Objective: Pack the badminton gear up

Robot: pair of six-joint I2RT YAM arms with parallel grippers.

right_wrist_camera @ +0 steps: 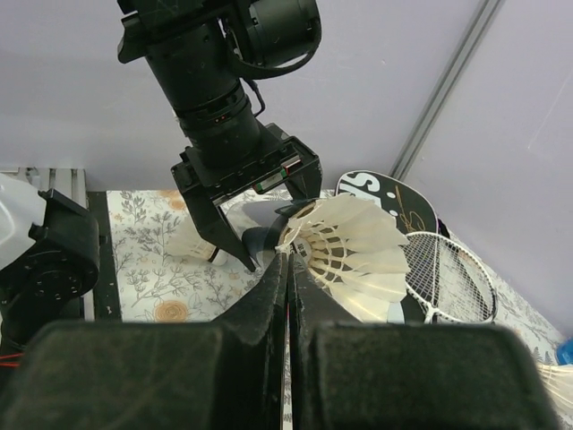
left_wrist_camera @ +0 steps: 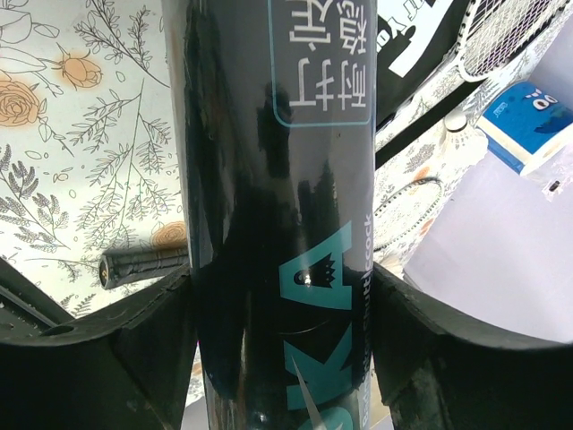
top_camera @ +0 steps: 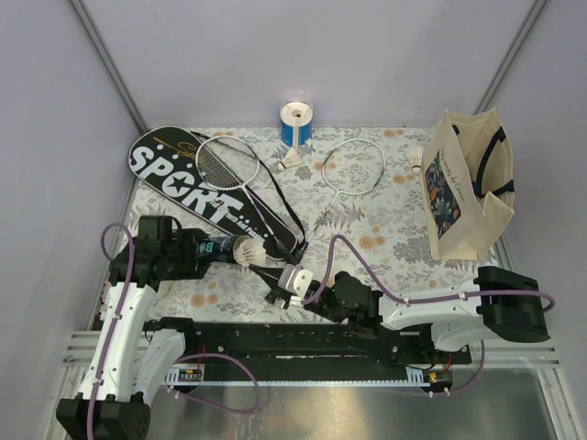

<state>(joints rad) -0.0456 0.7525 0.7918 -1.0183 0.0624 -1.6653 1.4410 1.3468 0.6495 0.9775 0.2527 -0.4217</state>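
Observation:
My left gripper [top_camera: 194, 253] [left_wrist_camera: 282, 305] is shut on the black cylindrical tube [top_camera: 220, 247] [left_wrist_camera: 269, 179] and holds it above the table, mouth to the right. A white feather shuttlecock [top_camera: 248, 252] [right_wrist_camera: 354, 255] sits at the tube's mouth. My right gripper [top_camera: 275, 269] [right_wrist_camera: 288, 260] is shut, its tips touching that shuttlecock's feather rim. One racket [top_camera: 225, 160] [right_wrist_camera: 448, 278] lies on the black SPORT cover [top_camera: 188, 183] [right_wrist_camera: 380, 193], the other racket [top_camera: 353, 167] to its right. Two loose shuttlecocks [top_camera: 292, 160] [top_camera: 415, 159] lie at the back.
A blue-and-white roll [top_camera: 295, 124] [left_wrist_camera: 528, 121] stands at the back middle. A cream tote bag [top_camera: 468, 188] stands at the right edge. A racket handle [left_wrist_camera: 143, 262] lies under the tube. Grey walls close in the flowered table.

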